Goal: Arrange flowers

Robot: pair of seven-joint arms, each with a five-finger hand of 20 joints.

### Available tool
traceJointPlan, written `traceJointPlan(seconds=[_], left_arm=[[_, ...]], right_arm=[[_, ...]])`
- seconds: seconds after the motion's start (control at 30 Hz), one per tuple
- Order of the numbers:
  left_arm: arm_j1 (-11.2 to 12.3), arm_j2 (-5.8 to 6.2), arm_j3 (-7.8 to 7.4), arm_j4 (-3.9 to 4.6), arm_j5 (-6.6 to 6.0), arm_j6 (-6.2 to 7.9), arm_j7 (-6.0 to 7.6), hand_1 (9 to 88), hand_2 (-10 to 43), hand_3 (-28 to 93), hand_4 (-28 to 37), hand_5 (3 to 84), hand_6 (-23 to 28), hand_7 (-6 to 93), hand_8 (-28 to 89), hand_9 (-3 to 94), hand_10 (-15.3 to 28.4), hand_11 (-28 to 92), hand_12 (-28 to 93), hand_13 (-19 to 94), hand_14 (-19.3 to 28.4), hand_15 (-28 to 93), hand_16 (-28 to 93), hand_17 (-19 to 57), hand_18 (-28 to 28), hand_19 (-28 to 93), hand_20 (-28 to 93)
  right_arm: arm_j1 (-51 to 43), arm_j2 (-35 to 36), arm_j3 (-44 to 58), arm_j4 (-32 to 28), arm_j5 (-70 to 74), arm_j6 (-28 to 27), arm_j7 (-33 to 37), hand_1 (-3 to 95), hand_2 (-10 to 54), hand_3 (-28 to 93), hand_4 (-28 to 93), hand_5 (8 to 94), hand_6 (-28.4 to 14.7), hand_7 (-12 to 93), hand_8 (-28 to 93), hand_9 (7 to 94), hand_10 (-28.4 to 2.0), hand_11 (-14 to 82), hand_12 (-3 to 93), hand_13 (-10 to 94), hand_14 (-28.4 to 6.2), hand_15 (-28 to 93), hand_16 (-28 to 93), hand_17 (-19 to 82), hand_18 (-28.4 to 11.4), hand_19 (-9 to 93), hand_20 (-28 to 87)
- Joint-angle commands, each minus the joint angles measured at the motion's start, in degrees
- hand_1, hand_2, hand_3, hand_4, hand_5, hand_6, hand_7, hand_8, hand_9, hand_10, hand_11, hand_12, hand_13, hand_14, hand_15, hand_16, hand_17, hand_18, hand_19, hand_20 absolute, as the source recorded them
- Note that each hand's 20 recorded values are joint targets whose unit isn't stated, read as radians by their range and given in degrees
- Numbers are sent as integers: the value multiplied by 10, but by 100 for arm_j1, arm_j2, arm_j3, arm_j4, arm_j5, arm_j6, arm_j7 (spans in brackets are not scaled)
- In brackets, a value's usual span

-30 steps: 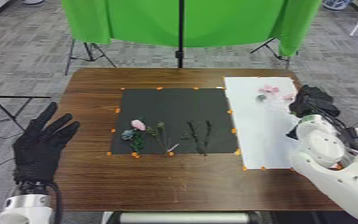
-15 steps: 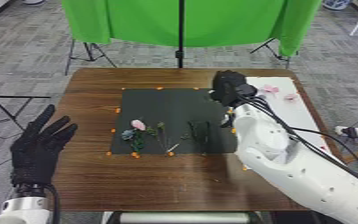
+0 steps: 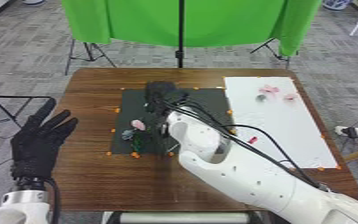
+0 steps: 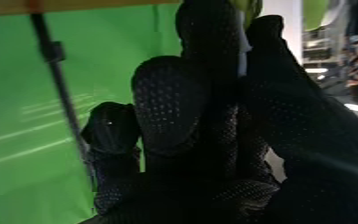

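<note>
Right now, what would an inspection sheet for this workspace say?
Surface: brown wooden table, oblong black mat, long white sheet.
Job's things: pink oval flower and blue-grey bloom on the mat; pale pink blossoms on the sheet.
Clutter: small orange markers around the mat.
Hands: black-gloved left hand at the table's left edge, fingers open; black-gloved right hand over the mat.
Cables: black cables at both arms.
Surroundings: green cloth behind the table.

Flowers [image 3: 138,124] on mat [image 3: 134,105] and on sheet [image 3: 286,132] right of it
</note>
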Motion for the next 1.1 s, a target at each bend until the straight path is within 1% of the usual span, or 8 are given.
traceJointPlan(seconds=[0.03, 0.3, 0.7, 0.77, 0.93, 1.03, 1.07, 1.1], left_arm=[[-132, -39, 27, 67, 84, -98, -215, 185, 74, 762, -283, 314, 52, 148, -111, 327, 184, 225, 117, 245, 255, 478, -66, -97, 240, 507, 207], [-204, -74, 40, 90, 111, -127, -302, 187, 73, 764, -283, 315, 52, 148, -111, 327, 184, 225, 118, 244, 255, 478, -67, -97, 240, 507, 207], [-263, -52, 65, 98, 107, -123, -381, 202, 71, 772, -283, 317, 53, 145, -111, 329, 183, 224, 117, 249, 257, 480, -66, -82, 248, 553, 235], [-245, -62, 62, 90, 127, -125, -396, 205, 70, 772, -283, 317, 53, 144, -109, 329, 184, 223, 117, 252, 257, 485, -65, -74, 250, 568, 250], [-237, -72, 48, 86, 128, -110, -421, 206, 71, 772, -283, 317, 54, 144, -109, 329, 185, 225, 117, 251, 258, 490, -66, -78, 249, 554, 255], [-189, -40, 78, 77, 90, -85, -325, 207, 71, 773, -283, 317, 54, 143, -109, 329, 184, 226, 118, 251, 258, 490, -67, -80, 248, 547, 257], [-187, -71, 74, 75, 114, -106, -380, 208, 71, 772, -283, 317, 54, 143, -109, 329, 184, 226, 118, 250, 258, 490, -68, -80, 248, 545, 257], [-181, -71, 86, 77, 105, -107, -342, 208, 70, 773, -283, 317, 54, 143, -109, 329, 184, 226, 118, 250, 258, 490, -68, -80, 247, 543, 257]], right_arm=[[-106, -201, -74, 188, -332, -436, -5, 564, -95, 708, -283, 841, 29, 220, 13, 937, -63, 158, 346, 779, -50, 683, 203, 335, -216, 932, 566], [-212, -296, 37, 229, -401, -856, 74, 539, -95, 691, -283, 814, 27, 179, 2, 914, -69, 165, 348, 743, -58, 710, 191, 314, -218, 932, 559], [-202, -310, 11, 181, -764, -893, 47, 391, -95, 763, -283, 730, 24, 176, -75, 805, -98, 378, 203, 678, -88, 772, 173, 286, -224, 932, 583], [-209, -298, 7, 171, -746, -847, 81, 369, -95, 779, -283, 720, 22, 181, -126, 789, -104, 404, 200, 670, -93, 786, 179, 286, -226, 932, 586], [-238, -317, 88, 164, -777, -885, 65, 353, -95, 776, -283, 708, 13, 174, -131, 770, -111, 433, 198, 649, -105, 814, 180, 286, -227, 932, 591], [-196, -299, 59, 133, -710, -846, 85, 349, -95, 775, -283, 705, 11, 172, -130, 768, -112, 437, 196, 646, -105, 818, 178, 285, -227, 932, 593], [-263, -308, 146, 103, -766, -881, 61, 349, -95, 775, -283, 705, 11, 172, -130, 767, -112, 438, 196, 646, -105, 818, 177, 285, -227, 932, 594], [-170, -249, 86, 72, -672, -792, 116, 348, -95, 774, -283, 704, 11, 172, -130, 767, -113, 439, 195, 646, -105, 819, 176, 285, -227, 932, 594]])
